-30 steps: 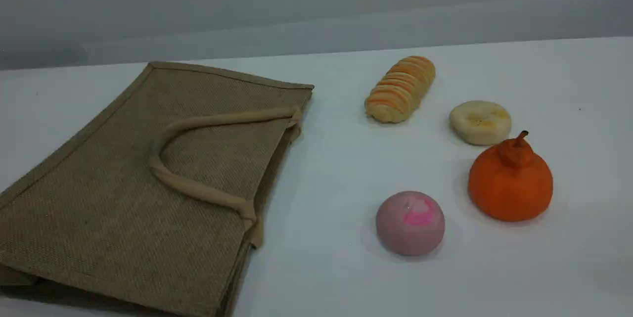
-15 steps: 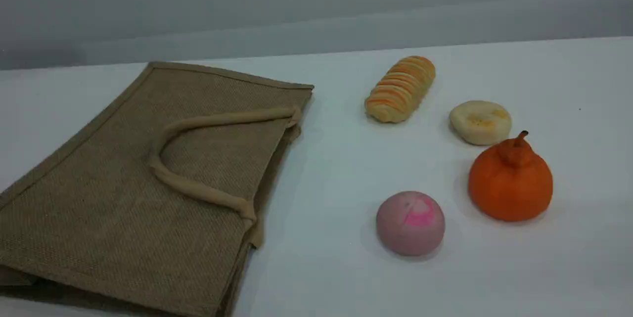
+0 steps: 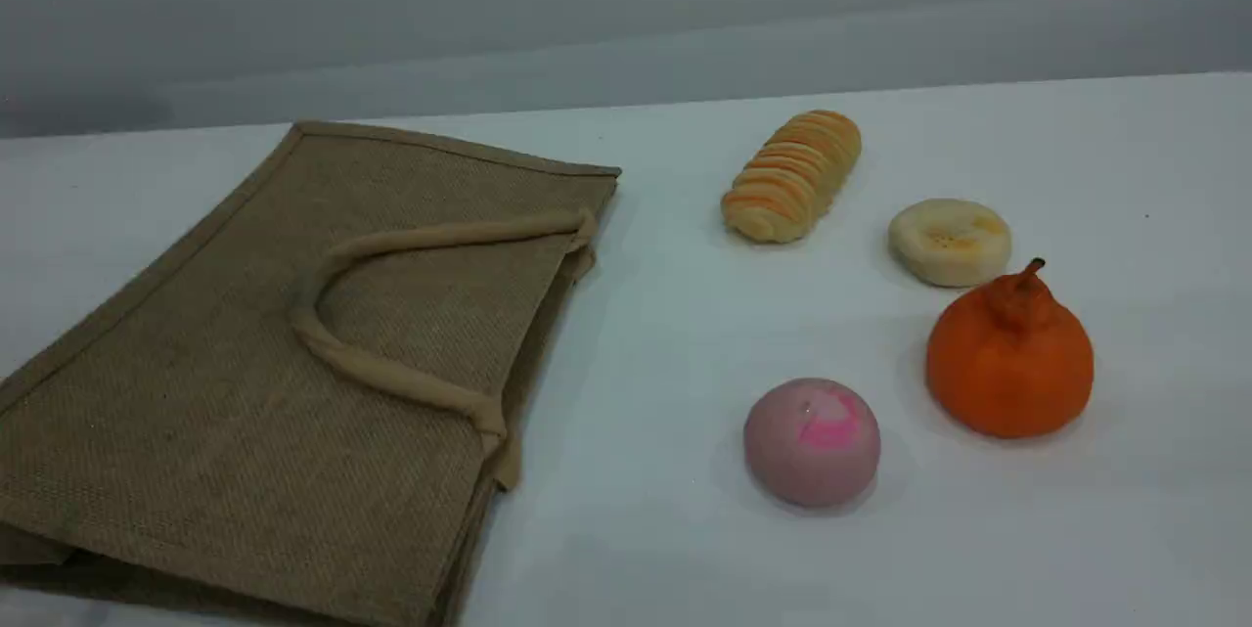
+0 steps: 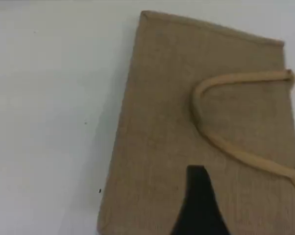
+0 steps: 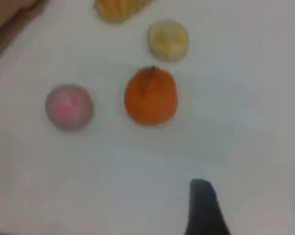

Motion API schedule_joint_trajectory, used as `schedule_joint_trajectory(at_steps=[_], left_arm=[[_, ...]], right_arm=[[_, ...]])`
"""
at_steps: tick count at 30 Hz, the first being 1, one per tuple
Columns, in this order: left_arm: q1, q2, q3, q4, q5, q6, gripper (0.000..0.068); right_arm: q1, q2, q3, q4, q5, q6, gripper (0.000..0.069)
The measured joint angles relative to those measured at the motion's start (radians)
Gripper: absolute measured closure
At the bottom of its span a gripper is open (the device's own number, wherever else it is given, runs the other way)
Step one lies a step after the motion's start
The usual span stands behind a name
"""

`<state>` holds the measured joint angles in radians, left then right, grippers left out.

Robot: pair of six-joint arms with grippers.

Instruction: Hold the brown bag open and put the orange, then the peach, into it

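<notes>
Nothing is in the bag yet. The brown bag (image 3: 293,363) lies flat and shut on the table (image 3: 665,334), mouth edge facing the fruit, one loop handle (image 3: 391,368) folded across its top side. The left fingers (image 4: 199,205) hang over it: bag cloth is directly below and ahead of the tip, the handle (image 4: 226,147) ahead and to the right, curved end nearest, long run heading off right toward the mouth. So the left arm is the nearer one for the opening job, and the handle is prob the easiest thing to catch, w/ the fingers coming across the strap. Only one left tip shows; going by its setting it stands wide, nothing in it. The right fingers (image 5: 204,208) are over bare table, w/ the orange (image 5: 151,95) ahead and a bit left, well apart, and the peach (image 5: 69,106) further left at about the same reach. Right arm is nearer both fruit, orange first. Can't tell whether the right fingers are wide or narrow, one tip only; nothing seen held.
</notes>
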<state>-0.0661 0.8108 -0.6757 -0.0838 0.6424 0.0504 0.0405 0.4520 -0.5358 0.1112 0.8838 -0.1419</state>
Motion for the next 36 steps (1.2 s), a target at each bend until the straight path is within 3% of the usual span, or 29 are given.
schedule_joint_trajectory(at_steps=[10,18,29,36], left_arm=[[0.000,0.409,-0.096,0.003,-0.134,-0.029,0.0231],[0.000,0.681,-0.192,-0.004,-0.171,-0.031,0.0231],[-0.006,0.999,-0.344,-0.041,-0.212,-0.033,0.0231],[-0.006,1.149,-0.455,-0.101,-0.200,-0.030,0.0231]], right_arm=[[0.000,0.383,0.000,0.174,-0.430,0.002,0.0317],[0.000,0.747,-0.027,0.307,-0.719,-0.001,0.0317],[0.000,1.085,-0.250,0.344,-0.707,-0.037,0.0317],[0.000,1.163,-0.300,0.344,-0.703,-0.037,0.0317]])
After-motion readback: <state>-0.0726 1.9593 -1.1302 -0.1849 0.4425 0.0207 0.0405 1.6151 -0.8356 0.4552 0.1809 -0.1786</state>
